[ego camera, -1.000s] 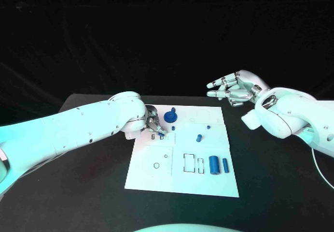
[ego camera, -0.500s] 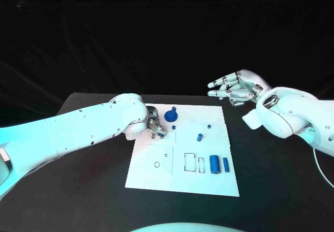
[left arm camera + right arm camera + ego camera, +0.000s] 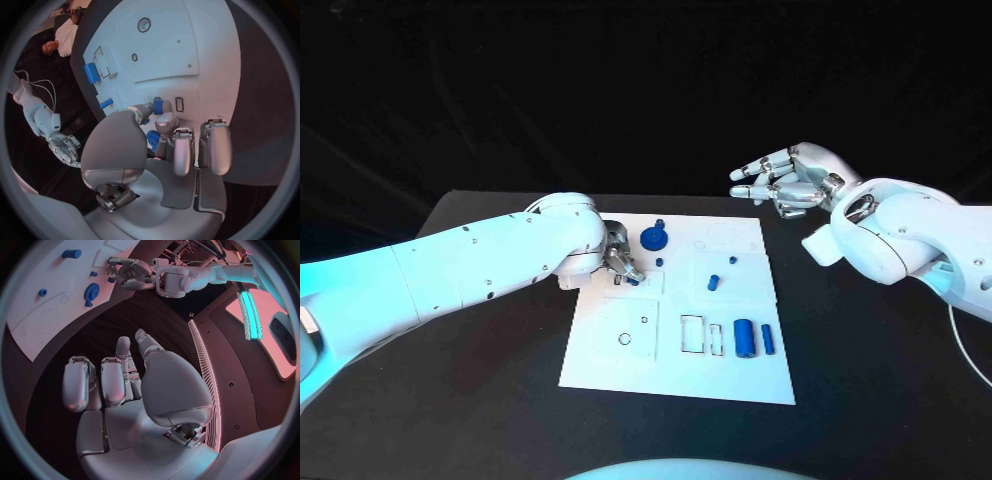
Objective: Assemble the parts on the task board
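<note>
- Centrally on the black table [image 3: 473,400] lies the task board [image 3: 678,375], a white rectangular plate marked with thin outlines of slots, some rectangular and some round.
- Blue parts sit on it: a round disc-like part [image 3: 655,239] near the far edge, a small short part [image 3: 713,283] in the middle, and two upright-lying cylinders [image 3: 744,340] side by side near the right edge (one thicker than the other).
- Down at the board's far-left corner, the left hand [image 3: 620,258] pinches a small blue peg [image 3: 158,106] between thumb and fingertip; the left wrist view shows the peg's tip just beside a small rectangular slot [image 3: 179,104], and whether it touches the board cannot be told.
- Off the board's far-right corner, the right hand [image 3: 788,181] hovers above the table, holding nothing, fingers loosely curved and apart.
</note>
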Available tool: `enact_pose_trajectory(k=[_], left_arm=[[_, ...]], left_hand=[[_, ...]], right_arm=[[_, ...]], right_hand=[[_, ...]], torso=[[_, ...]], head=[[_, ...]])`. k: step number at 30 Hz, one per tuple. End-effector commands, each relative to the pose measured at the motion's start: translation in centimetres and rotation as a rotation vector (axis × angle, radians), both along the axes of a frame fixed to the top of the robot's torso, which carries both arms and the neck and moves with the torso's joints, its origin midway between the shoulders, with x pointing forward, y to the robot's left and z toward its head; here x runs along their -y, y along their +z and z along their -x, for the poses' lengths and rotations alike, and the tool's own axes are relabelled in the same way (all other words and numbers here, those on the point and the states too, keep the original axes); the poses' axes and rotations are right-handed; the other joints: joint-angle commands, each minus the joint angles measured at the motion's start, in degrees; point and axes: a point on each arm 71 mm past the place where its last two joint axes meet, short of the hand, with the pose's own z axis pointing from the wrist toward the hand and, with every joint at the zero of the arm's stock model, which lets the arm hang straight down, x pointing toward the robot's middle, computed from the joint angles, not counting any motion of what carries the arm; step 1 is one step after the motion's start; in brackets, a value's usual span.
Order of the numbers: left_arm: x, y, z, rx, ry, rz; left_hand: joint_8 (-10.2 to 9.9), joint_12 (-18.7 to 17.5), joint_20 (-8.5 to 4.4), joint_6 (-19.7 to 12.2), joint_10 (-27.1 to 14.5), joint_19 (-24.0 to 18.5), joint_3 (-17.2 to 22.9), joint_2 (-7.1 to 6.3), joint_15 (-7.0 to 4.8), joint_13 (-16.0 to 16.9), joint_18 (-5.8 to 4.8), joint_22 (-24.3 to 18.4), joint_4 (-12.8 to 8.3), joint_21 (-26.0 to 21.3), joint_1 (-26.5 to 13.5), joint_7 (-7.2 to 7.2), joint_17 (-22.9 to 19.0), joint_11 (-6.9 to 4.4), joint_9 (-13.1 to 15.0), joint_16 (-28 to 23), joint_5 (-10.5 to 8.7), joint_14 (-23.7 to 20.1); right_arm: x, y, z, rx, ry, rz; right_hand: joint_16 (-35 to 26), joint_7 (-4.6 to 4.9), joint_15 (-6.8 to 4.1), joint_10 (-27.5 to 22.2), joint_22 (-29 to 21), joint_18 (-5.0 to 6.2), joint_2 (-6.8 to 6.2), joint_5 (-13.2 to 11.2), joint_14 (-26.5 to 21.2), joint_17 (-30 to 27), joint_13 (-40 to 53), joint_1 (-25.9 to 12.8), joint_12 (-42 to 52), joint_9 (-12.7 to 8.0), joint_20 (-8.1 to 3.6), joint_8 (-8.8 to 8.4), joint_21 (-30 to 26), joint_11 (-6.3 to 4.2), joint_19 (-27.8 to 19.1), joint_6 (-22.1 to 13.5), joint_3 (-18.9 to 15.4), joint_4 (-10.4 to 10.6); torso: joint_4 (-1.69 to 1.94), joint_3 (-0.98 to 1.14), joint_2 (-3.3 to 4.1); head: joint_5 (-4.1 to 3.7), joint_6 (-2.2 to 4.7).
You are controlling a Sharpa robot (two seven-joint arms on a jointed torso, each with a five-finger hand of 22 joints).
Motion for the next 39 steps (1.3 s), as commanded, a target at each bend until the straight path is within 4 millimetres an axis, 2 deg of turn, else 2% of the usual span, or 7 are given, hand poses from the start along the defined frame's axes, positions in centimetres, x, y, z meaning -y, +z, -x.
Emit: enact_pose_trajectory(k=[1, 13, 15, 28, 33, 39], left_arm=[[-0.24, -0.60, 0.23, -0.031, -0.018, -0.038], [-0.28, -0.61, 0.27, -0.034, -0.018, -0.037], [-0.26, -0.61, 0.26, -0.034, -0.017, -0.035], [0.01, -0.83, -0.10, -0.055, -0.013, -0.038], [0.43, -1.02, -0.28, -0.068, -0.020, -0.047], [0.60, -1.16, -0.34, -0.074, -0.025, -0.051]], left_hand=[[0.3, 0.2, 0.28, 0.1, 0.4, 2.1, 8.9, 0.43, 0.11, 0.1, -0.84, 5.2, -8.9, 0.4, -0.1, -0.27, 15.1, 0.01, 0.1, 0.1, 0.24, 6.0], [0.5, 0.3, 0.26, 0.3, 0.5, 2.1, 8.9, 0.34, 0.08, 0.2, -0.85, 5.3, -9.0, 0.4, -0.5, -0.36, 15.1, -0.04, 0.2, 0.1, 0.29, 6.0], [0.5, 0.3, 0.26, 0.4, 0.5, 2.1, 9.0, 0.36, 0.06, 0.2, -0.84, 5.3, -9.0, 0.4, -0.6, -0.38, 15.1, -0.06, 0.2, 0.1, 0.34, 6.0], [1.1, 0.8, 0.07, 1.2, 1.2, 2.3, 8.6, 1.05, -0.17, 0.6, -0.97, 5.9, -8.3, 0.8, -3.8, -0.78, 15.1, -0.34, 0.7, 0.1, 0.36, 6.0], [1.3, 1.2, -0.09, 1.8, 1.5, 2.4, 5.9, 0.93, -0.35, 0.9, -1.03, 6.2, -7.3, 0.9, -6.5, -1.13, 15.1, -0.58, 1.0, 0.1, 0.15, 6.0], [1.2, 1.4, -0.27, 2.5, 1.6, 2.4, 2.2, 1.00, -0.52, 1.0, -1.06, 6.4, -6.4, 1.0, -8.6, -1.34, 15.1, -0.76, 0.9, 0.1, 0.11, 6.0]], right_arm=[[-0.17, -0.03, 0.07, 0.000, 0.018, 0.009], [-0.18, -0.04, 0.07, -0.001, 0.019, 0.009], [-0.18, -0.04, 0.07, -0.001, 0.019, 0.009], [-0.25, -0.03, 0.09, 0.001, 0.021, 0.009], [-0.37, -0.01, 0.13, 0.002, 0.026, 0.008], [-0.37, 0.02, 0.16, 0.006, 0.029, 0.008]], right_hand=[[-0.3, 0.24, 0.17, -0.2, 0.0, 0.43, 0.31, 0.2, 1.8, 0.0, 0.0, -0.1, -0.3, 0.0, -0.20, 0.09, -0.2, 0.17, -0.2, 0.0, -0.2, 0.1], [-0.3, 0.24, 0.17, -0.2, 0.0, 0.43, 0.31, 0.2, 1.8, 0.0, 0.0, -0.1, -0.3, 0.0, -0.20, 0.09, -0.2, 0.17, -0.2, 0.0, -0.2, 0.1], [-0.3, 0.24, 0.17, -0.2, 0.0, 0.43, 0.31, 0.2, 1.8, 0.0, 0.0, -0.1, -0.3, 0.0, -0.20, 0.09, -0.2, 0.17, -0.2, 0.0, -0.2, 0.1], [-0.3, 0.24, 0.17, -0.2, 0.0, 0.43, 0.31, 0.2, 1.8, 0.0, 0.0, -0.1, -0.3, 0.0, -0.20, 0.09, -0.2, 0.17, -0.2, 0.0, -0.2, 0.1], [-0.5, 0.24, 0.18, -0.2, -0.3, 0.50, 0.34, 0.2, 1.8, -0.3, -0.1, -0.2, -0.3, 0.0, -0.19, 0.09, -0.4, 0.17, -0.3, 0.0, -0.3, 0.2], [-0.8, 0.24, 0.18, -0.3, -0.5, 0.55, 0.22, 0.3, 1.7, -0.5, -0.2, 0.0, -0.3, -0.1, -0.18, 0.03, -0.5, 0.17, -0.5, -0.1, -0.4, 0.0]], torso=[[-0.01, 0.01, 0.00], [0.00, -0.02, 0.03], [-0.02, -0.01, -0.02], [0.04, 0.07, -0.02], [-0.13, 0.02, 0.04], [-0.05, 0.05, -0.02]], head=[[0.10, -0.17], [0.11, -0.28], [0.18, -0.55], [0.48, -0.55], [0.57, -0.61], [0.34, -0.69]])
